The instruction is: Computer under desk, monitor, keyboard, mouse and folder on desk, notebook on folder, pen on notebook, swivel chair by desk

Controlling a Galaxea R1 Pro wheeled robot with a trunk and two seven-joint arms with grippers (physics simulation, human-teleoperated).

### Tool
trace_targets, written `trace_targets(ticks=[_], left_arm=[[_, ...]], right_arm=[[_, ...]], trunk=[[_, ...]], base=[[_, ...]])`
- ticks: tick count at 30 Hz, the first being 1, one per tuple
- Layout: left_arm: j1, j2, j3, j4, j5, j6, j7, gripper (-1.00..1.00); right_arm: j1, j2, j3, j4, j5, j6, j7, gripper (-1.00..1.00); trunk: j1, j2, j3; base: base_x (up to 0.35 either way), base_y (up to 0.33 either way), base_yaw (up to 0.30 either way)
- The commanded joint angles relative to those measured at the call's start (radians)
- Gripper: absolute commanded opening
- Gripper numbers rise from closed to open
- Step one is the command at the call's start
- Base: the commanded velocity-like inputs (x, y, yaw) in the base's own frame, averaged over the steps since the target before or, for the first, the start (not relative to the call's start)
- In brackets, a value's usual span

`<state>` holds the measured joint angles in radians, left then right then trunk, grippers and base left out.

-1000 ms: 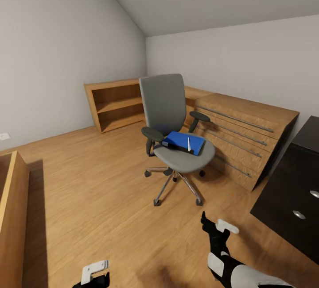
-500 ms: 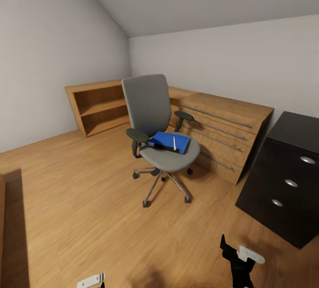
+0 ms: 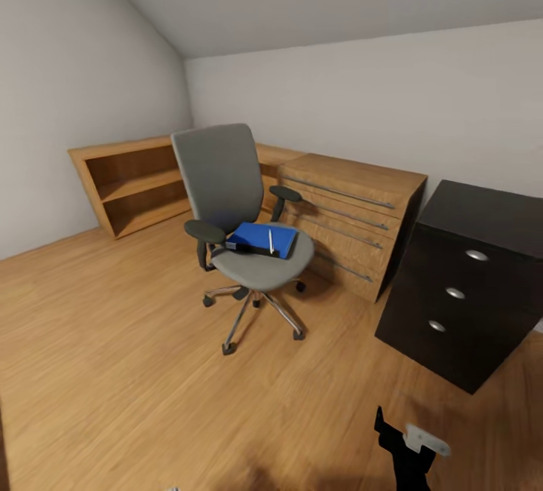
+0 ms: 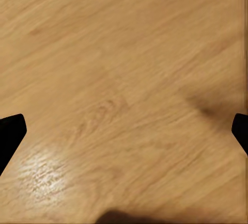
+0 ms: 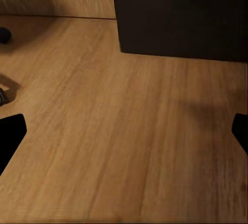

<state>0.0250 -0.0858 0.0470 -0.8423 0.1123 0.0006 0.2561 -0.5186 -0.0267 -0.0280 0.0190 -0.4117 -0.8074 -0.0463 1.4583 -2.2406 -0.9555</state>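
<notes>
With both grippers spread wide and empty, we judge little done: the folder (image 3: 260, 238) and pen (image 3: 271, 240) lie on the swivel chair (image 3: 241, 219), at 11 o'clock from our right gripper (image 3: 407, 442).

Even, soft light; glare patch on floor (image 4: 44, 170); wide-angle edge distortion.

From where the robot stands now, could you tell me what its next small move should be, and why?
Probably keep turning the base right, away from the swivel chair. The blue folder stack with the pen on top lies on its seat, well beyond the right gripper, which hangs low over bare floor. Both wrist views show open fingers holding nothing, so the turn likely comes before any reach.
</notes>
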Motion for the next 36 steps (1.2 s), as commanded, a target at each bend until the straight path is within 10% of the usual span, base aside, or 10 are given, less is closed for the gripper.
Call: trace_targets(ticks=[1, 36], left_arm=[[0.0, -0.001, 0.001, -0.001, 0.01, -0.001, 0.001, 1.0], [0.0, -0.001, 0.001, 0.013, 0.01, -0.005, -0.002, 1.0]], right_arm=[[-0.001, 0.001, -0.003, 0.002, 0.007, -0.003, -0.005, 1.0], [0.017, 0.007, -0.003, 0.002, 0.005, -0.004, -0.004, 1.0]], trunk=[[0.0, 0.0, -0.002], [0.0, 0.0, 0.008]], base=[[0.0, 0.0, -0.204], [0.0, 0.0, -0.138]])
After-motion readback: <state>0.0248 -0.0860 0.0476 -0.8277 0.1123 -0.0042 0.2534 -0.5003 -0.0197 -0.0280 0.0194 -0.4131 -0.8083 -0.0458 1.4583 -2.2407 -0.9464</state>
